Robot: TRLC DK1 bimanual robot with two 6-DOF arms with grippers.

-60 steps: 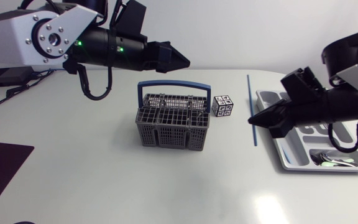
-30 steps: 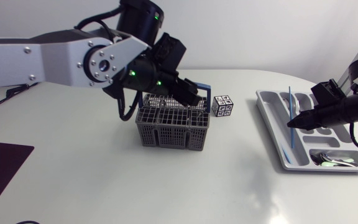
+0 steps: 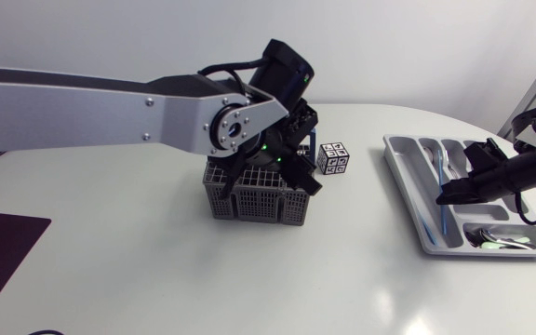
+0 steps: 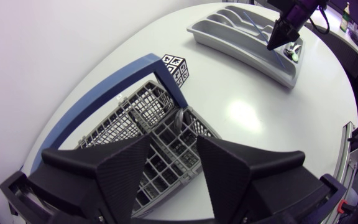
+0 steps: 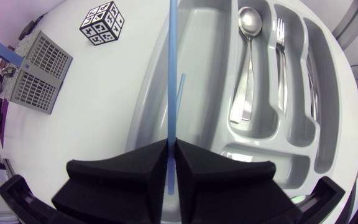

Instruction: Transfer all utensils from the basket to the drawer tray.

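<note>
Our right gripper (image 5: pixel 171 146) is clenched on the blue straw (image 5: pixel 169 62), held along and just above the long outer compartment of the drawer tray (image 5: pixel 201 68). We judge the straw should be lowered level and parallel to the compartment walls before it is let go, lest it bridge the rim. Our left gripper (image 4: pixel 173 146) hangs with jaws released over the basket (image 4: pixel 135 112) and should descend straight, clear of the blue handle (image 4: pixel 104 93).

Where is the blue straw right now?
In the right wrist view the blue straw is clamped in the right pincer. It points ahead along the tray's long outer slot, next to the spoon.
</note>
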